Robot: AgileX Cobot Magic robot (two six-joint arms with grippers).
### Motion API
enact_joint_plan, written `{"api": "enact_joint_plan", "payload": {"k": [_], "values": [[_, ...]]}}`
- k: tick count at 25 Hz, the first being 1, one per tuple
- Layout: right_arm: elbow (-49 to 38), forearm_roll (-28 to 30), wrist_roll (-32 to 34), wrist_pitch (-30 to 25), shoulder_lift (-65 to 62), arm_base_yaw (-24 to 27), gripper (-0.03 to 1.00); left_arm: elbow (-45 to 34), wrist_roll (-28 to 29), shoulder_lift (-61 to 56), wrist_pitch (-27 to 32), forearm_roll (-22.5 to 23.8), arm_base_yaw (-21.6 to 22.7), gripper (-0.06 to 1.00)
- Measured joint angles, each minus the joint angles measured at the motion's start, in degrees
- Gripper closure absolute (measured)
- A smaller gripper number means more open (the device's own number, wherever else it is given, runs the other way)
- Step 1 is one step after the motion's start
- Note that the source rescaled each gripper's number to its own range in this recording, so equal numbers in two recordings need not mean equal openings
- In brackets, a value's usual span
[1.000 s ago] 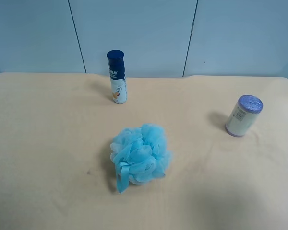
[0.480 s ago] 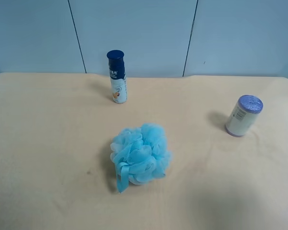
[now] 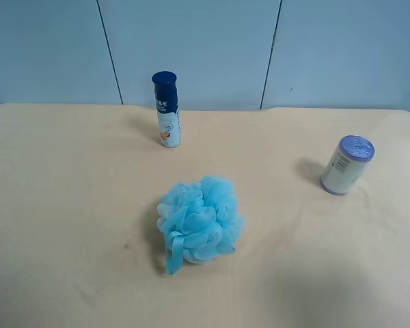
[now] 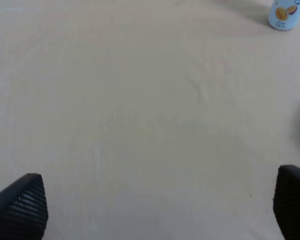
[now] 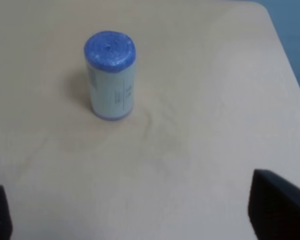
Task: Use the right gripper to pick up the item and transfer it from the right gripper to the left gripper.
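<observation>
A: Where is the item (image 3: 347,165)?

B: Upright on the bench (image 3: 68,205), between 2 and 3 o'clock from the blue bath sponge (image 3: 199,220) in the high view and well apart from it. Nothing is touching it.

A: And the grippers?

B: The right gripper (image 5: 140,215) is spread wide and holds nothing. The item (image 5: 110,75) stands ahead of it, clear of both prongs. The left gripper (image 4: 155,205) is also wide open and empty, over bare bench.

A: How will it handle?

B: I'd judge it stiff and fairly light. It's a stout cylinder that won't give, but the smooth label may be slippery. I'd grip it across the body, low on the label, leaving the lid end free for the left gripper to take.

A: What's the count?

B: One item, one sponge, and one dark-capped bottle (image 3: 167,109) just shy of 12 o'clock from the sponge. Two grippers, seen only in the wrist views.
</observation>
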State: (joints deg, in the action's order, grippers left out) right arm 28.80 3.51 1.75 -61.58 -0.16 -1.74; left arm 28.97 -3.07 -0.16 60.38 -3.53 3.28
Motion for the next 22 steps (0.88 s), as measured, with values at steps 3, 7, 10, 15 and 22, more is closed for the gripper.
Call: {"api": "enact_joint_plan", "payload": {"k": [3,7,10,15,22], "values": [[0.00,0.36,0.05,0.00,0.00,0.00,0.09,0.00,0.00,0.00,0.00,0.00,0.00,0.21],[0.00,0.87,0.25,0.00,0.00,0.00,-0.01,0.00,0.00,0.00,0.00,0.00,0.00,0.21],[0.00,0.93,0.25,0.00,0.00,0.00,-0.03,0.00,0.00,0.00,0.00,0.00,0.00,0.21],[0.28,0.93,0.31,-0.01,0.92,0.00,-0.03,0.00,0.00,0.00,0.00,0.00,0.00,0.21],[11.13,1.16,0.48,0.36,18.78,0.00,-0.03,0.00,0.00,0.00,0.00,0.00,0.00,0.21]]}}
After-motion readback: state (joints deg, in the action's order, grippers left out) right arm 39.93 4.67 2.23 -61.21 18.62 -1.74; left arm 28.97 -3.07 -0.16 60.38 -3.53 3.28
